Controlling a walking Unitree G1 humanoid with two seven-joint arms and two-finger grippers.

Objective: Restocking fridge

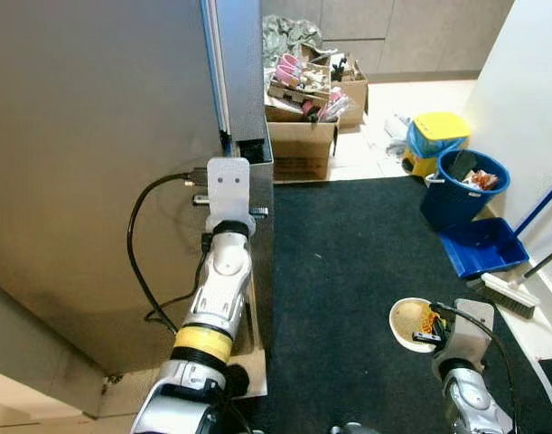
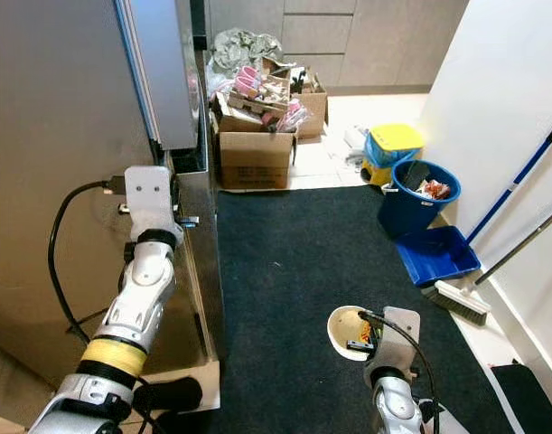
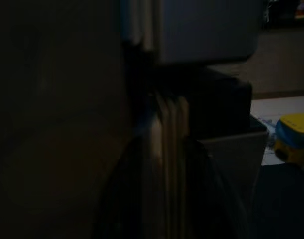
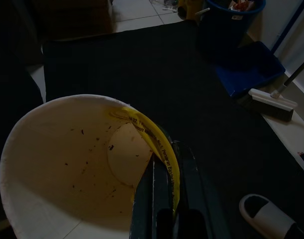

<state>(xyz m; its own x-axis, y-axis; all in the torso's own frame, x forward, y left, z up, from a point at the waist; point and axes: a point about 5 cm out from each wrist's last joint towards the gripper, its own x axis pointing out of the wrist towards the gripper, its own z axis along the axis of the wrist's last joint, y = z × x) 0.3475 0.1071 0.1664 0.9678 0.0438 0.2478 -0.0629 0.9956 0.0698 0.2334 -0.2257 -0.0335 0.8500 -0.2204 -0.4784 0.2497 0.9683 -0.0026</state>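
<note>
1. Steel fridge door (image 1: 95,163): left gripper (image 1: 229,210) at its edge; finger state cannot be told.
2. Right gripper (image 4: 164,199) fingers pinch paper bowl (image 4: 67,164) rim; stocking not yet done.

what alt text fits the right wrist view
The right hand is shut on the rim of a white paper bowl with a yellow wrapper inside, above a dark rug; a blue bin stands beyond.

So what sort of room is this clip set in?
Probably a home kitchen or utility area: a tall grey fridge, cabinet fronts along the far wall, plus cardboard boxes of goods, a blue bin and a broom by the wall.
</note>
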